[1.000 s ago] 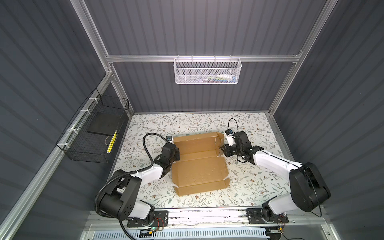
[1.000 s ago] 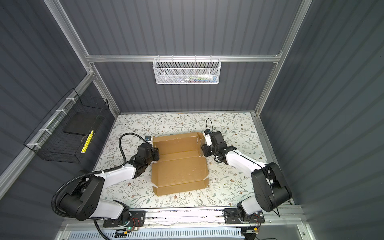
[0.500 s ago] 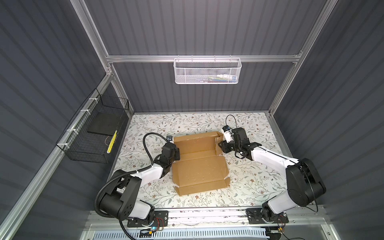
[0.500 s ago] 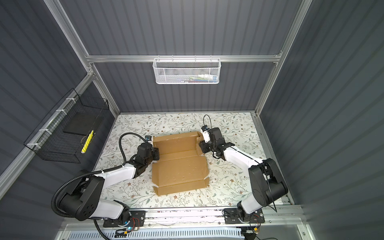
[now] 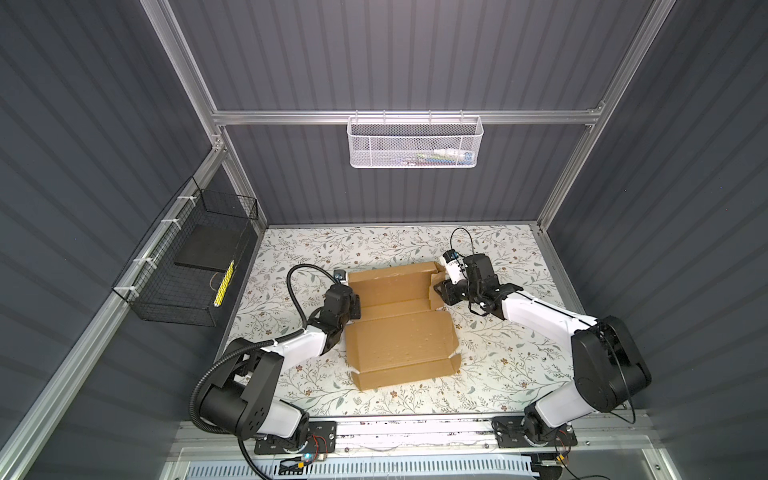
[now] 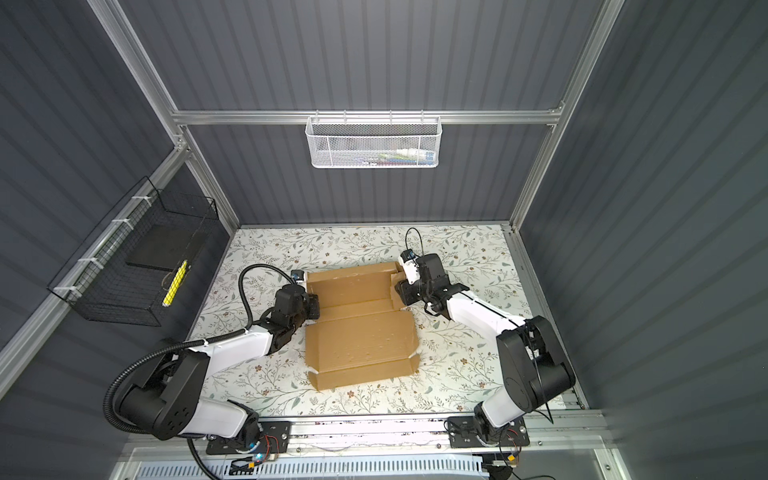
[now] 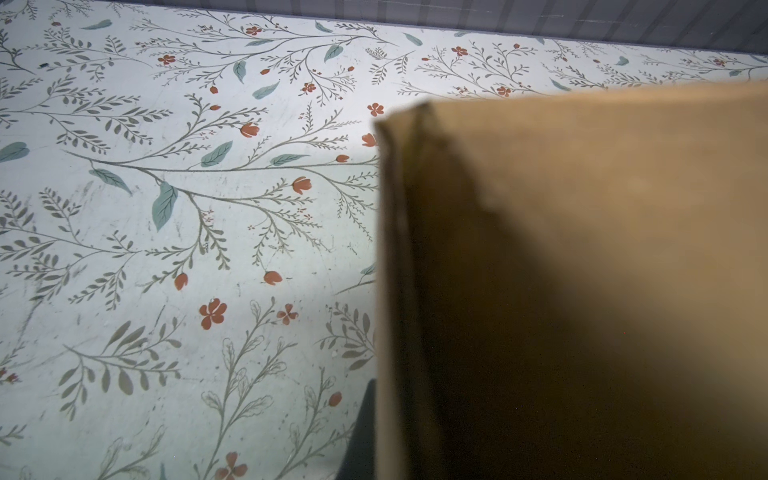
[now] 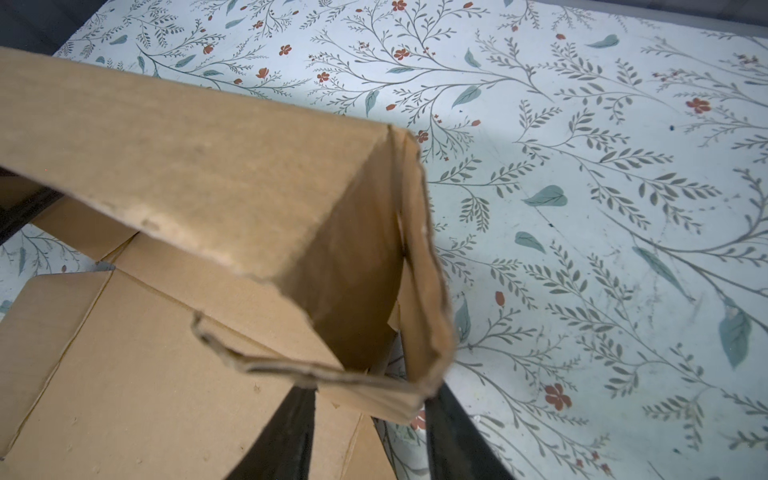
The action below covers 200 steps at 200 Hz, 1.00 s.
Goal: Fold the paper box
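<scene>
The paper box [image 5: 399, 328] [image 6: 357, 336] lies part-folded in the middle of the table, brown and flat-bottomed, its far panel raised. My left gripper [image 5: 353, 305] [image 6: 313, 309] is shut on its left side wall [image 7: 540, 270]. One dark finger [image 7: 361, 432] shows beside that wall; the other is hidden behind it. My right gripper [image 5: 440, 291] [image 6: 399, 291] [image 8: 372, 390] is part open, pressing against the folded flaps [image 8: 374, 386] at the far right corner.
A black wire basket [image 5: 187, 266] on the left wall holds a black slab [image 5: 208, 249] and a yellow item. A white mesh basket [image 5: 415, 143] hangs on the back rail. The floral table [image 5: 498, 353] ends at grey walls.
My right arm has swung a little toward the back and its jaws have narrowed slightly at the corner flaps. The left arm and the box base have not moved.
</scene>
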Available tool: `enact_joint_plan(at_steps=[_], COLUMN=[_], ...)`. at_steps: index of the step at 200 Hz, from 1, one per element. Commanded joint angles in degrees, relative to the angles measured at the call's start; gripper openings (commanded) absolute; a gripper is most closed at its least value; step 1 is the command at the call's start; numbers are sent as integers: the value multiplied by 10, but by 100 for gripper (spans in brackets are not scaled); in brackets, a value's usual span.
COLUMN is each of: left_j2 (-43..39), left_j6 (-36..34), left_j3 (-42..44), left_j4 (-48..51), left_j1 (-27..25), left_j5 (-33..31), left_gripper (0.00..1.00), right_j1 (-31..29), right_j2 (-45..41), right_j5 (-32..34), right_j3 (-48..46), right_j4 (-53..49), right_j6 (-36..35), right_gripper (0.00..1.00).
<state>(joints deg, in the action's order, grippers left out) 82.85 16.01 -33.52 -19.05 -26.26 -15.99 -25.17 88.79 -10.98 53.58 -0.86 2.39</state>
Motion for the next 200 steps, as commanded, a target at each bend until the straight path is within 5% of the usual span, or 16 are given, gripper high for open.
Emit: enact_joint_plan(at_steps=[1, 200], left_j2=[6, 22], left_j6=[-11, -6], left_j3=[-19, -31], left_j4=[-1, 2], left_j1=[1, 1], left_j5=[15, 35], left_gripper=[0, 0], right_j1=[0, -26], right_j2=[10, 51], right_j5=[-12, 21], right_j3=[11, 47], right_j4=[11, 39], right_j6=[1, 21], right_gripper=[44, 43])
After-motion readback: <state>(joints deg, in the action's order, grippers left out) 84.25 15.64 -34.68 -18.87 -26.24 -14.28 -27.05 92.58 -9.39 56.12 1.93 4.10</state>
